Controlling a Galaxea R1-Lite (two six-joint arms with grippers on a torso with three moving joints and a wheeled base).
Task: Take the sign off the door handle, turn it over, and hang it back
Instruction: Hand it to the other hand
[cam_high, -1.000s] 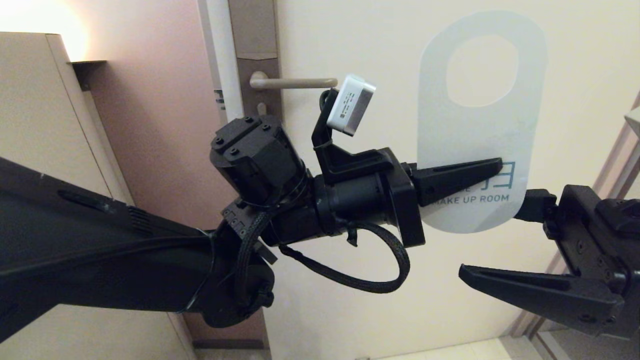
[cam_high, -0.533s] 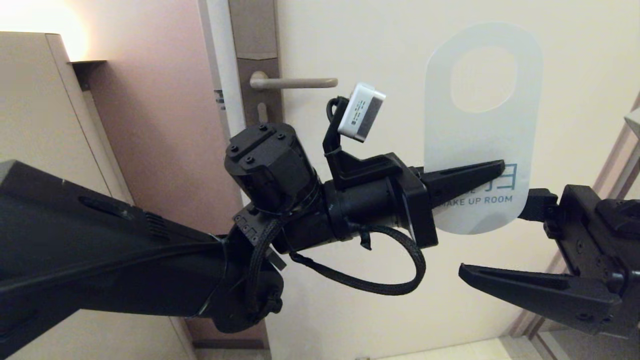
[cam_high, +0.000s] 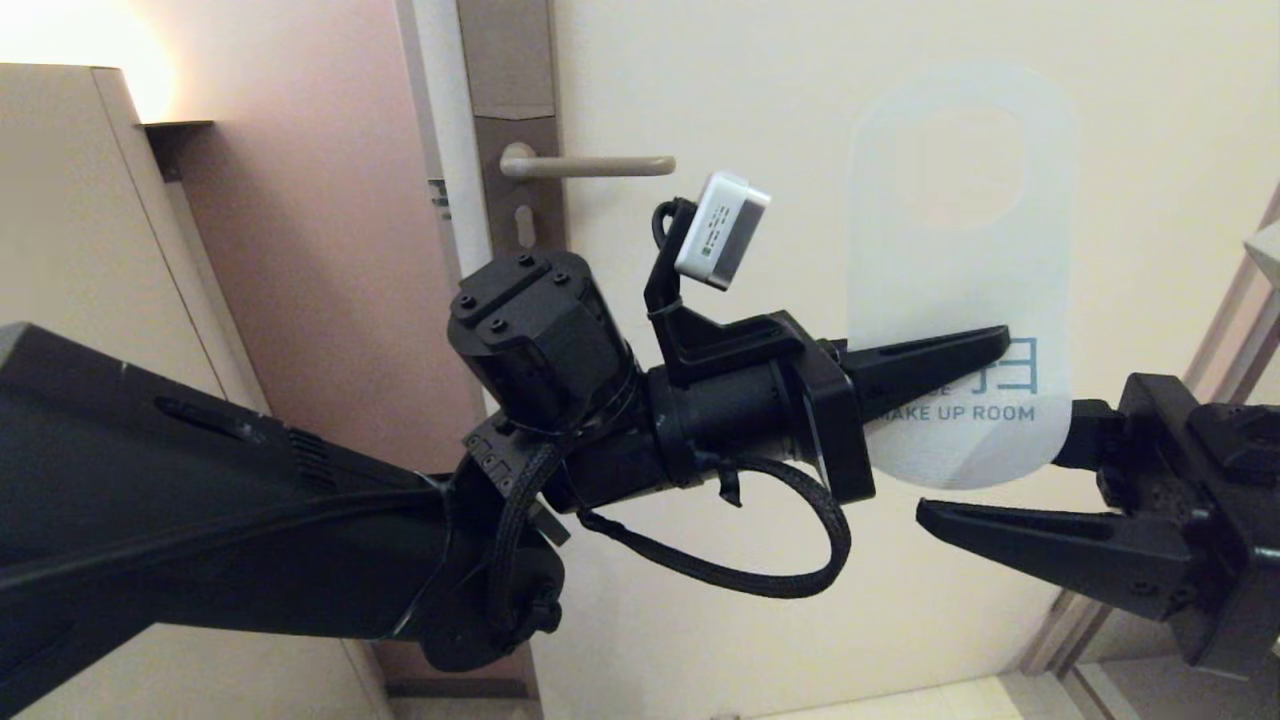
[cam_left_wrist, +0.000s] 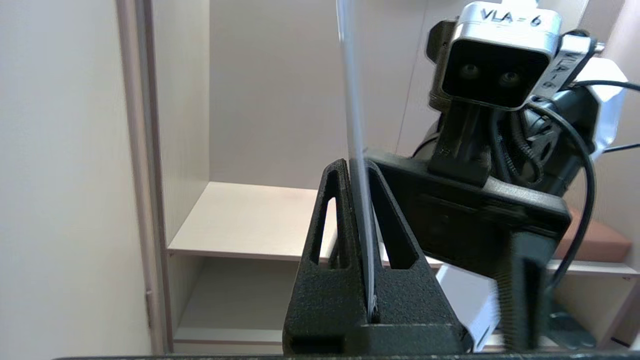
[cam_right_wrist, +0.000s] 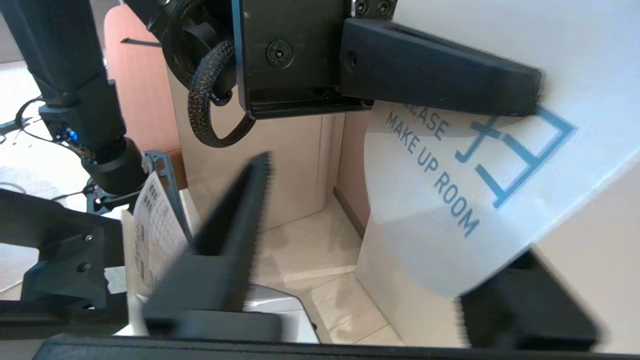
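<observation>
Cream-painted, the door (cam_high: 700, 80) fills most of the head view, and its tall brown backplate (cam_high: 510, 120) runs along the door's left edge with the door handle (cam_high: 590, 165) sticking out level and bare. So the first step looks done: the sign (cam_high: 960, 300) is off the lever and held upright in the air, well apart from it toward the door's right side. Its white face with "MAKE UP ROOM" faces the head camera, so I judge the turning-over and the re-hanging are both left to do.

The left gripper (cam_high: 990, 345) is clamped tight on the sign's lower part (the left wrist view shows the card edge-on, pinched between the two fingers). The right gripper (cam_high: 1000, 465) reaches in from the right with its jaws part open, one finger behind the sign's lower edge and one in front and below; I cannot tell whether either touches the card. This looks like a hand-over being set up for the flip.

A beige cabinet (cam_high: 80, 250) stands beside the door's left edge, clear of the work. The left arm's wrist camera (cam_high: 722, 230) sits just below the handle's free end and could crowd the way back.
</observation>
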